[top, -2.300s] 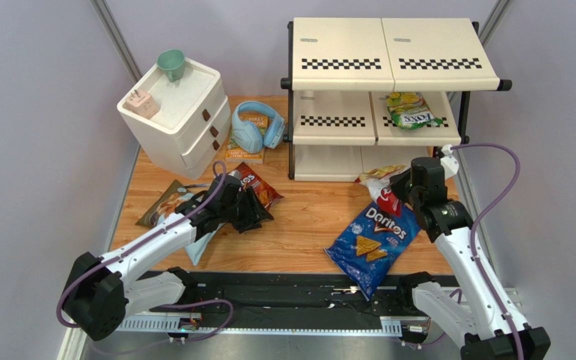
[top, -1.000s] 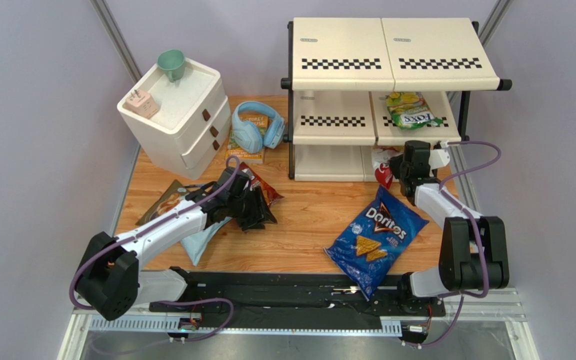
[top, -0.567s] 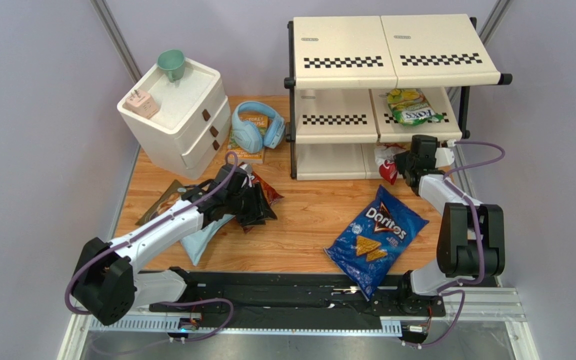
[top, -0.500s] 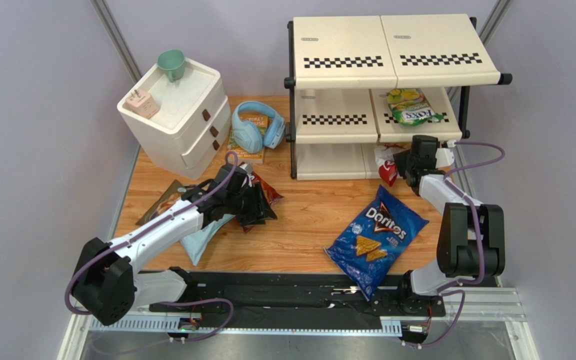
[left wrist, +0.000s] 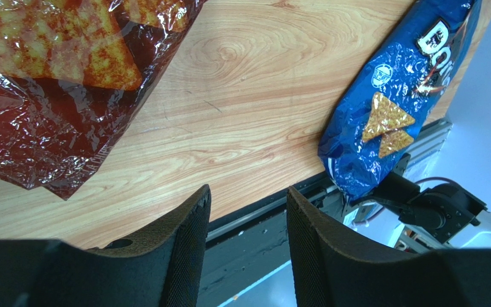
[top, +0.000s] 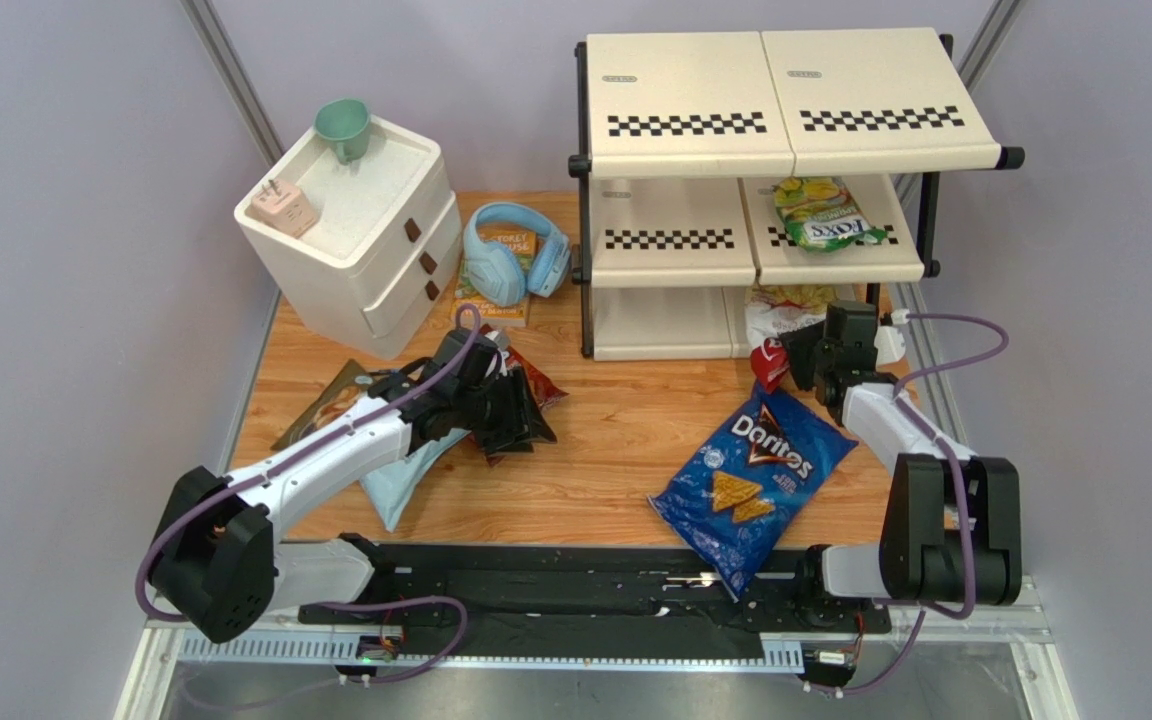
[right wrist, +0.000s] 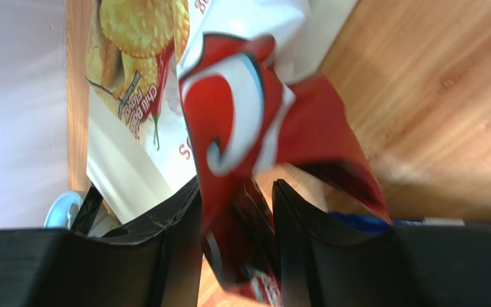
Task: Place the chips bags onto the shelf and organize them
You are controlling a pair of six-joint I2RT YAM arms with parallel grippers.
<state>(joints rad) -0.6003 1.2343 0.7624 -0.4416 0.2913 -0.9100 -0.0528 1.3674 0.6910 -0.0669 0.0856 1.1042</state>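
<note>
At the bottom tier of the shelf [top: 778,105], the right gripper [right wrist: 235,214] has let go of one end of the white-and-red bag [right wrist: 229,115]; slick foil could slip out or snag the tier's edge. The left gripper [left wrist: 247,195] hangs open, empty.

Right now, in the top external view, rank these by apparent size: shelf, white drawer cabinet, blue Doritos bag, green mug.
1. shelf
2. white drawer cabinet
3. blue Doritos bag, only somewhat smaller than the cabinet
4. green mug
</note>
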